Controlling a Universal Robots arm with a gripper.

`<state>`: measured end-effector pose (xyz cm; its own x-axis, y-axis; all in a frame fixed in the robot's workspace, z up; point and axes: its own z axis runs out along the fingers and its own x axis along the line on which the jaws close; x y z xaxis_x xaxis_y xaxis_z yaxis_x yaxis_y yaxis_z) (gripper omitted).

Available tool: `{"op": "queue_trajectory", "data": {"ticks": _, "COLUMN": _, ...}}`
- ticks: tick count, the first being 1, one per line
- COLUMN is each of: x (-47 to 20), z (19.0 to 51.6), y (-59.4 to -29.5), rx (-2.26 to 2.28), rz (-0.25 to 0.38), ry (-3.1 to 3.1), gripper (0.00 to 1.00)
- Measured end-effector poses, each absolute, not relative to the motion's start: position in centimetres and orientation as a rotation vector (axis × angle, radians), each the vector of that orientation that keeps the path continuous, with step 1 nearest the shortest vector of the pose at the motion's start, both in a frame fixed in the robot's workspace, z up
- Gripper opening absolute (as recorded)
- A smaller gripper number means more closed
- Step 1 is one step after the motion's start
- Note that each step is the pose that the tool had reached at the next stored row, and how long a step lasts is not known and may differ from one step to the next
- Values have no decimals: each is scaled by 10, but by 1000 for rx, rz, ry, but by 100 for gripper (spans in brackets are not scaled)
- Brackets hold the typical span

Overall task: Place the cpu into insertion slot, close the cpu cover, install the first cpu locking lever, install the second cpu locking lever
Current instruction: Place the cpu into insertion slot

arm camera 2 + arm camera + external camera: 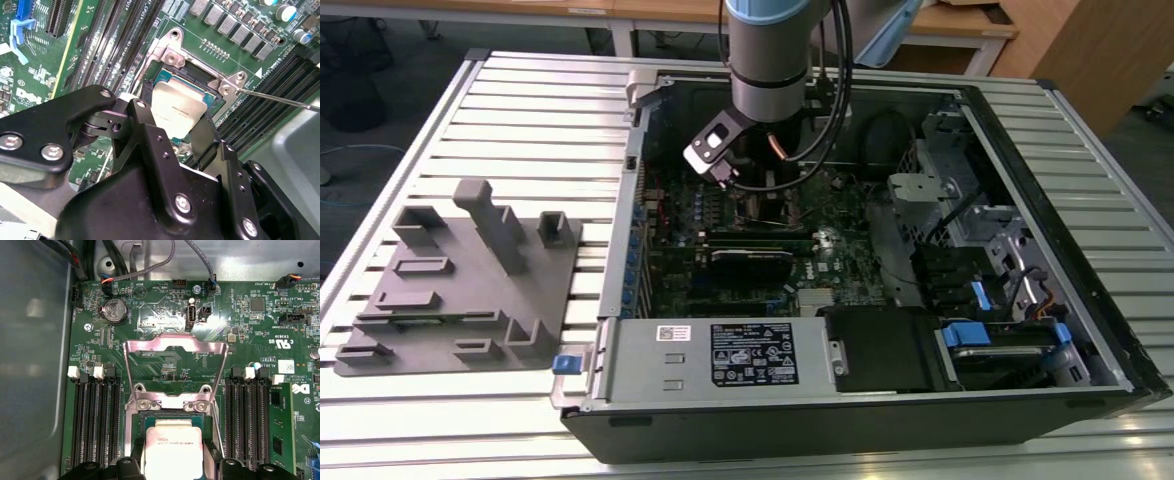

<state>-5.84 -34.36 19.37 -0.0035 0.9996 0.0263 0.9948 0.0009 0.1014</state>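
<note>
The gripper [176, 125] has its black fingers [145, 125] drawn in partway against two opposite edges of the cpu [175, 106], gripping it. The chip hangs slightly tilted just over the insertion slot [172, 79] and looks not yet seated. Past it, the cpu cover [175, 346] stands swung up on its hinge above the green board [150, 315], midway between the two banks of memory slots [95, 420]. A thin locking lever [280, 99] juts out unlatched. The first step appears under way; the cover and both levers are left to do.
</note>
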Motion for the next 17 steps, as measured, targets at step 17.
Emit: {"op": "queue_trajectory", "data": {"ticks": 17, "x": -59, "z": 191, "y": -343, "rx": 2179, "rz": 139, "ry": 2184, "gripper": 54}}
